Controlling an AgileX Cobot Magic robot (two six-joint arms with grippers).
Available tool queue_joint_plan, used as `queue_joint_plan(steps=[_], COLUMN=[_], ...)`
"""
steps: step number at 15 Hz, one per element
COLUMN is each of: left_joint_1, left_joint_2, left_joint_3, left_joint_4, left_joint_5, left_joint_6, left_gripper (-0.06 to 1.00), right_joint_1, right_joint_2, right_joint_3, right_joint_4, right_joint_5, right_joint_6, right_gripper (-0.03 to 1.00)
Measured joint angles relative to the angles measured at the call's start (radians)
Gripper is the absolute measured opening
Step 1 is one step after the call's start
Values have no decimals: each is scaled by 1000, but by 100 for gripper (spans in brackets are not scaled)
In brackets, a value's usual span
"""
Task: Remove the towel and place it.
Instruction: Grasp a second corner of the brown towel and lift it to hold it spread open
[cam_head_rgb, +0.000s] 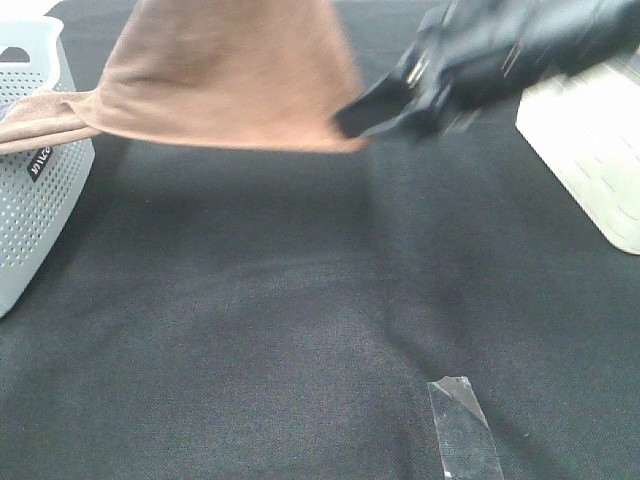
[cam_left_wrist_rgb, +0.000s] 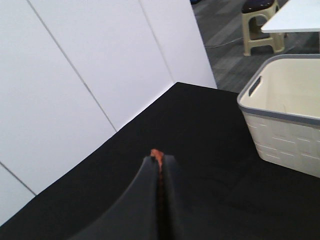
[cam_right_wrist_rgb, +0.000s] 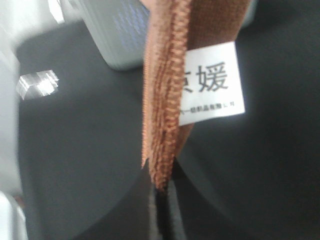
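The brown towel (cam_head_rgb: 230, 80) hangs stretched above the black table cloth, one end still draped over the rim of the grey perforated basket (cam_head_rgb: 40, 190) at the left. My right gripper (cam_head_rgb: 350, 122) is shut on the towel's right corner. In the right wrist view the stitched towel edge (cam_right_wrist_rgb: 165, 75) with its white tag (cam_right_wrist_rgb: 212, 85) sits pinched in that gripper (cam_right_wrist_rgb: 161, 200). My left gripper (cam_left_wrist_rgb: 159, 160) is shut, with a sliver of towel (cam_left_wrist_rgb: 157, 152) showing between its fingertips. It is out of the exterior high view, where the towel rises past the top edge.
A white basket (cam_head_rgb: 590, 140) stands at the right edge of the table, also seen as a white basket (cam_left_wrist_rgb: 285, 115) from the left wrist. A strip of clear tape (cam_head_rgb: 462, 425) lies near the front. A wall and a stool (cam_left_wrist_rgb: 260, 25) lie beyond the table.
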Motion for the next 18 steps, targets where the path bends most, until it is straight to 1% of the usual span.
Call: queue_joint_plan(steps=[1,2,3,4,5,6,8,10,12,14,16,17,18], left_joint_1=[0,0,0,0,0,0,0,0,0,12,43,64,82], left_joint_2=[0,0,0,0,0,0,0,5,8,7,12,19,24], left_joint_3=[0,0,0,0,0,0,-3,-46,-112,-144,-146,-146,-146], left_joint_4=[48,92,132,172,213,255,310,331,350,357,410,440,447], left_joint_5=[-10,-16,-29,-49,-74,-102,-163,-175,-195,-217,-233,-244,-259], left_joint_6=[-68,-127,-178,-221,-260,-296,-355,-372,-404,-557,-713,-789,-866], left_gripper=[0,0,0,0,0,0,0,0,0,0,0,0,0], right_joint_1=[0,0,0,0,0,0,0,0,0,0,0,0,2], right_joint_2=[-16,-23,-23,-22,-19,-15,-9,-9,-10,-12,-12,-10,-7], right_joint_3=[-103,-221,-319,-415,-490,-565,-699,-833,-939,-971,-972,-972,-972], right_joint_4=[-191,-355,-456,-523,-568,-625,-740,-820,-861,-870,-882,-912,-957], right_joint_5=[48,108,148,185,204,206,207,207,202,157,110,60,-14], right_joint_6=[144,258,314,333,332,326,321,321,308,202,76,46,42], right_gripper=[0,0,0,0,0,0,0,0,0,0,0,0,0])
